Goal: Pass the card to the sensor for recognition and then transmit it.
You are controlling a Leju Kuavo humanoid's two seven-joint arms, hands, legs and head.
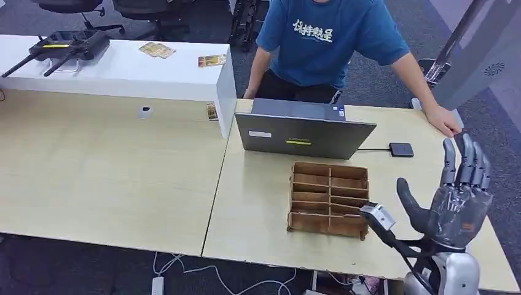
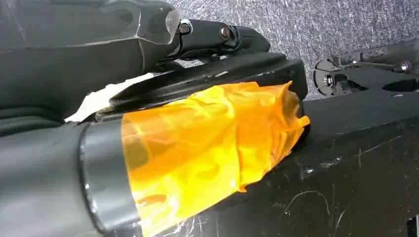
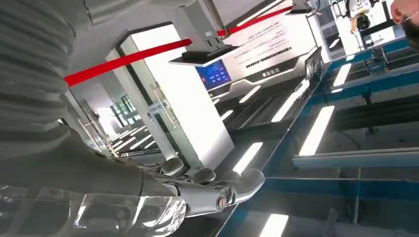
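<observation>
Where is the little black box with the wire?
In the head view, the little black box lies on the table right of the laptop, beyond the wooden tray, near the person's hand.

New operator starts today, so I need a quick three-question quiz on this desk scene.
1. True or false: the right hand is raised with fingers spread, holding nothing.
2. What stands directly behind the wooden divider tray? A) laptop B) keyboard C) printer
3. What does the person's hand rest on?

Key: 1 true; 2 A; 3 the table's far edge.
</observation>
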